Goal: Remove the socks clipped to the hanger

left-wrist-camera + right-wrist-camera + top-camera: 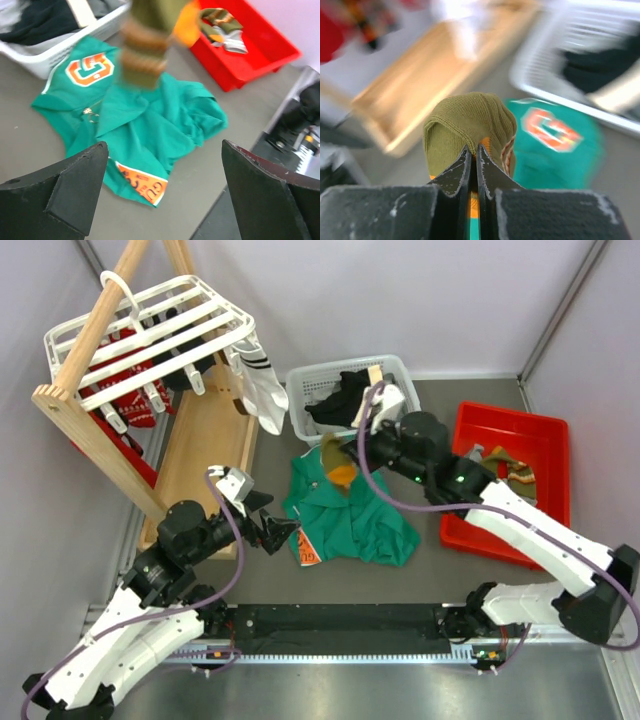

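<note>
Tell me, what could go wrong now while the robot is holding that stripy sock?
1. The right gripper has its jaws shut on only a small fold of the striped sock. It might slip out and land on the green shirt below instead of reaching the red bin.
2. The sock dangles close to the white basket, so a swing could catch on its rim.

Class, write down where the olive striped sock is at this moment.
In the top view, the olive striped sock hangs mid-table from the shut right gripper, over the green shirt and just in front of the white basket.
</note>
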Controlling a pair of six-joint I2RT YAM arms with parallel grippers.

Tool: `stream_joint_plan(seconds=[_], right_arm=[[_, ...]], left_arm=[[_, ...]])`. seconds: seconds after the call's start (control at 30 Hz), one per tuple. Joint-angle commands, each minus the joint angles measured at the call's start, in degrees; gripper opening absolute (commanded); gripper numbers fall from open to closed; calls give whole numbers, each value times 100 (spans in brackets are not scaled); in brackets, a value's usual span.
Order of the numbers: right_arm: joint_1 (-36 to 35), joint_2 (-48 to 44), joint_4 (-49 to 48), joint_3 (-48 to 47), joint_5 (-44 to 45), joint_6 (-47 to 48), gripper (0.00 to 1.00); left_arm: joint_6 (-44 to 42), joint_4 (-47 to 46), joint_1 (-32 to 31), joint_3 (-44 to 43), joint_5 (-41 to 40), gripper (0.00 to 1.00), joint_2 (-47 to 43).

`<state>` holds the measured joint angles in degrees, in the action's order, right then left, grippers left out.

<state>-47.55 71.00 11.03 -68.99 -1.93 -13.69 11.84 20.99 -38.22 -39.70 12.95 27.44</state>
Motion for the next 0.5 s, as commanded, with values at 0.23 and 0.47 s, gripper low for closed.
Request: stream_joint_plan(seconds=[0.23,0.47], right_arm=[[2808,-1359,2263,-212,2952,-644,0],[4646,-1371,1641,763,2672,-618,0]], left_arm=[[250,-280,-19,95,-1234,99,157],[-85,-377,-10,314,-1577,99,-388]])
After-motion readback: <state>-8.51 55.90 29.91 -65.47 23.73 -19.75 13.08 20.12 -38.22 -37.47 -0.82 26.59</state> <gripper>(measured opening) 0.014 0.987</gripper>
